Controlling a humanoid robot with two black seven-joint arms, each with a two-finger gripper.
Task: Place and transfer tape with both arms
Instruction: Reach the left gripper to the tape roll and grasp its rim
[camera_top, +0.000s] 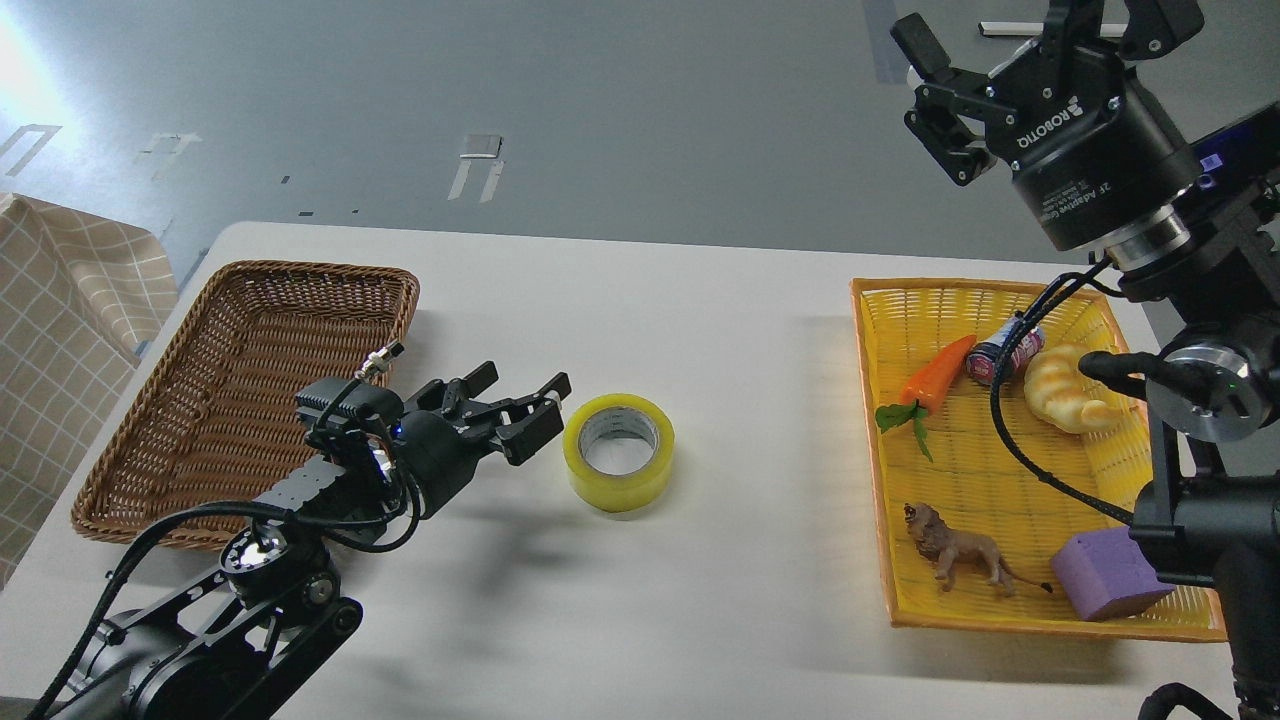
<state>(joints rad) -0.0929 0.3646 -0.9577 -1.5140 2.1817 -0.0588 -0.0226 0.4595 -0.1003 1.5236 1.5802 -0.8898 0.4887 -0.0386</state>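
The tape (619, 452), a yellow roll with a grey-white core, lies flat on the white table (700, 330) near its middle. My left gripper (525, 396) is low over the table just left of the tape. Its fingers are open and empty, and their tips almost reach the roll's left side. My right gripper (1030, 30) is held high at the top right, above the far end of the yellow tray. Its fingers are spread wide and hold nothing; one finger is partly cut off by the frame's top edge.
An empty brown wicker basket (240, 390) stands at the left. A yellow tray (1000, 610) at the right holds a toy carrot (935, 372), a small can (1005, 352), a croissant toy (1065, 390), a lion figure (955, 552) and a purple block (1108, 573). A checked cloth (60, 330) lies far left.
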